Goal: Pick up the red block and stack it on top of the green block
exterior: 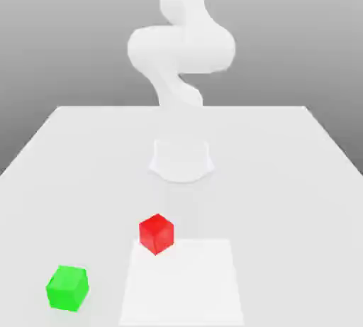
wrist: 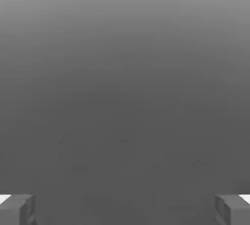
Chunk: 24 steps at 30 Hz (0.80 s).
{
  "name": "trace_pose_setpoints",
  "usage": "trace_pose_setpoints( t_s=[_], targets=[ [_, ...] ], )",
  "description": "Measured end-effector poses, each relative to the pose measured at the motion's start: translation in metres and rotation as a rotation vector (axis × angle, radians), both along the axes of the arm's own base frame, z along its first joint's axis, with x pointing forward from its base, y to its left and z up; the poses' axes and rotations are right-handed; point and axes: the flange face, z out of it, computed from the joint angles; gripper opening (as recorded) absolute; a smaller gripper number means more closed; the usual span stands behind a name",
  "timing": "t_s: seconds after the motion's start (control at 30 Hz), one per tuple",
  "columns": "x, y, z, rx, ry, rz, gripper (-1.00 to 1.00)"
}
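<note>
The red block (exterior: pixel 156 233) rests on the white table (exterior: pixel 283 176), near the middle toward the front. The green block (exterior: pixel 67 288) sits apart from it, closer to the front and toward the exterior view's left. The white arm (exterior: pixel 181 49) rises behind both blocks, well above the table. In the hand view my gripper (wrist: pixel 125 210) is open, its two grey fingertips (wrist: pixel 17 209) spread wide with nothing between them and a plain grey background beyond.
The arm's round base (exterior: pixel 181 159) stands on the table behind the red block. A slightly brighter square patch (exterior: pixel 184 286) marks the table surface at the front, to the right of the green block.
</note>
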Motion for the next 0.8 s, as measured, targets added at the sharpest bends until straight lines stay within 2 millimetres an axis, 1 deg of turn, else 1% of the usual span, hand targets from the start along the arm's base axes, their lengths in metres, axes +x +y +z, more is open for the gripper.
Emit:
trace_pose_setpoints(
  t_s=[0.07,0.13,0.23,0.3,0.37,0.43,0.57,0.6,0.63,0.8],
  targets=[
    [0.019,-0.011,-0.05,0.051,0.074,-0.064,0.0],
    [0.031,-0.019,-0.099,0.096,0.146,-0.127,0.0],
    [0.038,-0.028,-0.174,0.151,0.254,-0.226,0.0],
    [0.036,-0.032,-0.225,0.181,0.328,-0.295,0.0],
    [0.027,-0.035,-0.275,0.206,0.403,-0.368,0.0],
    [0.011,-0.037,-0.326,0.226,0.481,-0.449,0.0],
    [-0.039,-0.037,-0.428,0.256,0.646,-0.631,0.0],
    [-0.047,-0.037,-0.445,0.26,0.668,-0.656,0.0],
    [-0.05,-0.037,-0.455,0.263,0.679,-0.668,0.0],
    [-0.052,-0.038,-0.482,0.267,0.688,-0.678,0.0]
  ],
)
